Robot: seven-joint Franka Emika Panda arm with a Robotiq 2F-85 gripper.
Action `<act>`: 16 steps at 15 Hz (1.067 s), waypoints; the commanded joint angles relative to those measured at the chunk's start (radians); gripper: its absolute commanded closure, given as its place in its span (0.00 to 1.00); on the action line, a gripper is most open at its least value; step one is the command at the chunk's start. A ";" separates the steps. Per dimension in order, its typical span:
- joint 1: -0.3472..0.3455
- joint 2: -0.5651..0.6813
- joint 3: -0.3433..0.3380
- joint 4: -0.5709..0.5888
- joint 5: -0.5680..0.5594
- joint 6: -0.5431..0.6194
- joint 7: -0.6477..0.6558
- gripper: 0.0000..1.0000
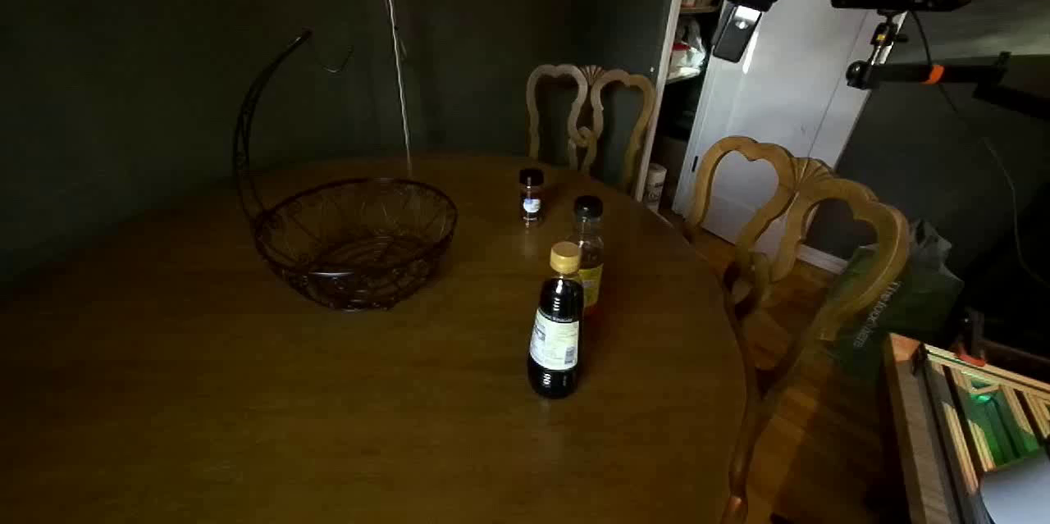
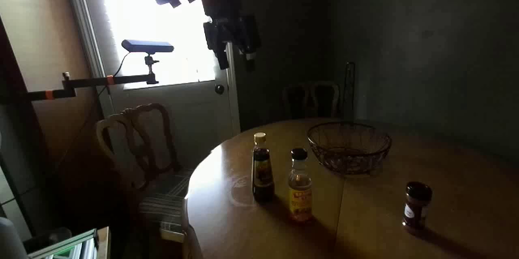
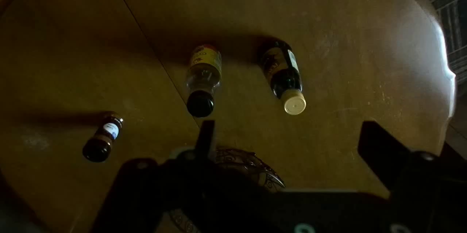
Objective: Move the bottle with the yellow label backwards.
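The bottle with the yellow label (image 1: 590,282) stands upright on the table, partly hidden behind the larger dark bottle. It shows fully in an exterior view (image 2: 300,202), with clear upper glass and a dark cap. In the wrist view it (image 3: 205,67) stands beyond the left fingertip. My gripper (image 2: 237,59) hangs high above the table, well apart from the bottles. In the wrist view the gripper (image 3: 288,125) has its fingers wide apart with nothing between them.
The dark bottle with a gold cap (image 2: 262,180) stands close beside the yellow-labelled one. A tiny dark bottle (image 2: 417,208) stands farther off. A wire basket with a tall hook (image 1: 357,262) is on the round table (image 1: 394,426). Chairs (image 1: 804,204) stand at its edge.
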 commanded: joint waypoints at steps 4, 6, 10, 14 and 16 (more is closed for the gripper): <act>-0.004 0.001 0.004 0.002 0.002 -0.002 -0.002 0.00; -0.004 0.001 0.004 0.002 0.002 -0.002 -0.002 0.00; -0.004 0.001 0.004 0.002 0.002 -0.002 -0.002 0.00; -0.001 0.044 0.000 -0.004 0.040 0.066 0.032 0.00; -0.001 0.089 0.025 -0.025 0.053 0.157 0.086 0.00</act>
